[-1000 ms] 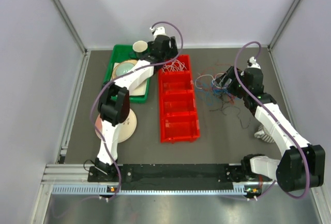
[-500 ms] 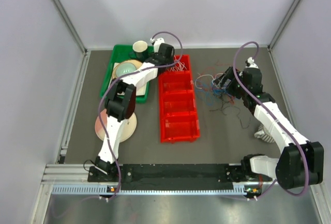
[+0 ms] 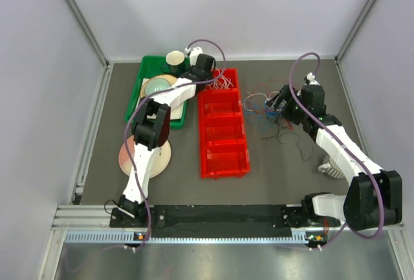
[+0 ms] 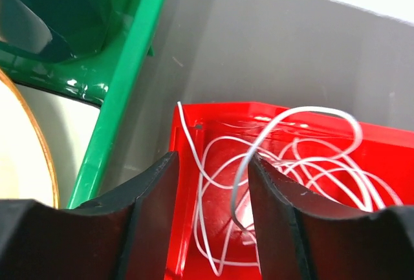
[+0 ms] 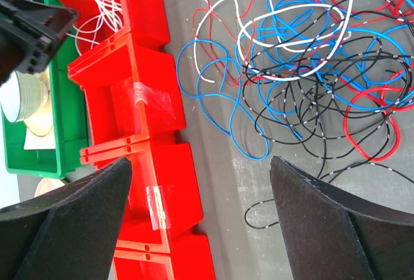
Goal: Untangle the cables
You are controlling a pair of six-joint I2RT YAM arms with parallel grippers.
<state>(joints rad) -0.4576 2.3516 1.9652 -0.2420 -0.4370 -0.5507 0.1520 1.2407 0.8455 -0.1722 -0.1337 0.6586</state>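
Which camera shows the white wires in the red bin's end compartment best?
The left wrist view: the white wires loop large and sharp inside the red bin. The top view shows only a tiny pale tangle; the right wrist view catches them small in its upper-left corner.

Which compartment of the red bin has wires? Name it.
The farthest compartment, at the left gripper: it alone holds white wires.

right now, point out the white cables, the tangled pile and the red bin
white cables (image 4: 317, 108), left wrist view, top of the big loop
tangled pile (image 5: 310, 66), right wrist view, middle of the tangle
red bin (image 3: 225, 158), top external view, bare near compartment
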